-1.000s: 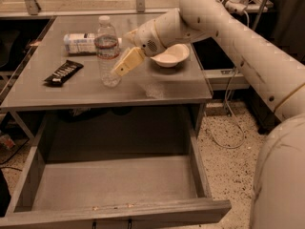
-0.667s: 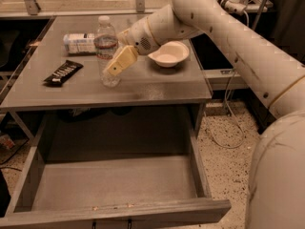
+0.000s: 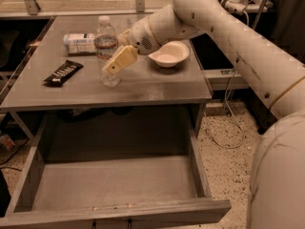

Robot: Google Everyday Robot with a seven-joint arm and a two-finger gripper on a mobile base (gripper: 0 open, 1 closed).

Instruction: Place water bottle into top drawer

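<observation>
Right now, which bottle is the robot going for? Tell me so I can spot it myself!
Look at the grey table above the open top drawer. Near its middle, left of the white bowl, the water bottle stands upright with the gripper at its front. It is clear with a white cap, unlike the white-labelled bottle lying on its side behind it.

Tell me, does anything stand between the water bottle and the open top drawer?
Nothing visible does. The gripper is at the water bottle, which stands upright on the table. The top drawer is pulled out below the table's front edge. The bowl and the dark bar sit off to the sides.
</observation>
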